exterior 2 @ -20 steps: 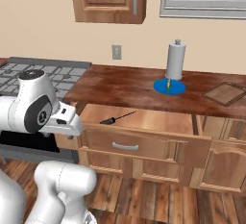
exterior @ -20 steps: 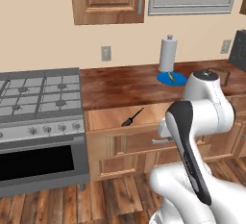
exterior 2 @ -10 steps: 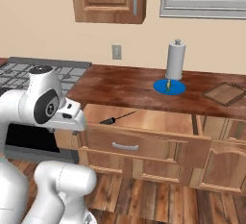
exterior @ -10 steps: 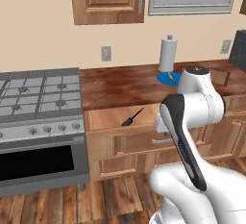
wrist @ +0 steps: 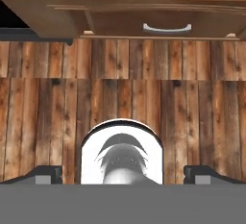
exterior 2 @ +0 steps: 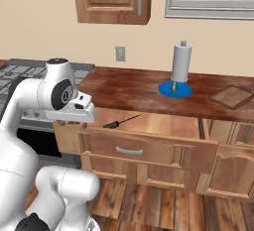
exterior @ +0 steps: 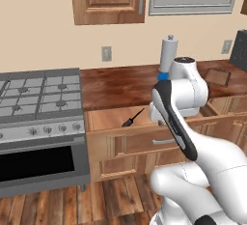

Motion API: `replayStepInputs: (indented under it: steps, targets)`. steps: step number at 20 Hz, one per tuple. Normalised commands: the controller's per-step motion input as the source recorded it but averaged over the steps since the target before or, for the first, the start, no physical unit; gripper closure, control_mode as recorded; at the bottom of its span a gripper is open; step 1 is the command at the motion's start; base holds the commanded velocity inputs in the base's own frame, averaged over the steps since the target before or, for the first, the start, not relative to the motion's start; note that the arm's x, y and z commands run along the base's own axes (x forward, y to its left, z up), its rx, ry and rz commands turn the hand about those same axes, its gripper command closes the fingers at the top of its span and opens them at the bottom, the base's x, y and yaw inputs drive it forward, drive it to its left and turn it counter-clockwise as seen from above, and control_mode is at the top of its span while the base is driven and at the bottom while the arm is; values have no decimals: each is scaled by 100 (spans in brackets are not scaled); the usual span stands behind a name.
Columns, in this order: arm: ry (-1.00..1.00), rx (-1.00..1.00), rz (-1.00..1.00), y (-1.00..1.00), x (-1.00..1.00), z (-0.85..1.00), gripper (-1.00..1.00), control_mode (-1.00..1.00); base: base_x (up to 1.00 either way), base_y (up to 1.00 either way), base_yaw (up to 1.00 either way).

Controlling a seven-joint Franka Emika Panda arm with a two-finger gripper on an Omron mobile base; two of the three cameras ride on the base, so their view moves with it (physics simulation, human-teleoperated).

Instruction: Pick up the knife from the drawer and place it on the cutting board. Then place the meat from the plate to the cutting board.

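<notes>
Lying in the open drawer (exterior 2: 163, 124), the knife (exterior 2: 120, 122) points its handle toward the front, blade angled toward the surface; the pincer (wrist: 123, 172), spread wide, aims floorward before the drawer front

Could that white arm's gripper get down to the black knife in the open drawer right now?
Probably yes. The drawer is pulled out and the knife lies uncovered on its floor with nothing over it. The gripper is open and empty, but it points down at the floor, so it must first swing over the drawer.
</notes>
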Motion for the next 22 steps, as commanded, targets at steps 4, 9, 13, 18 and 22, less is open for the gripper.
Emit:
replayStepInputs:
  steps: [4, 9, 13, 18, 22]
  targets:
    - [2, 1, 0, 0, 44, -21, -100, -100, 0, 0, 0]
    - [0, 3, 0, 0, 30, -29, -100, -100, 0, 0, 0]
    - [0, 0, 0, 0, 16, -20, -100, -100, 0, 0, 0]
    - [-1, 0, 0, 0, 19, -24, -100, -100, 0, 0, 0]
    - [-1, 0, 0, 0, 19, -24, -100, -100, 0, 0, 0]
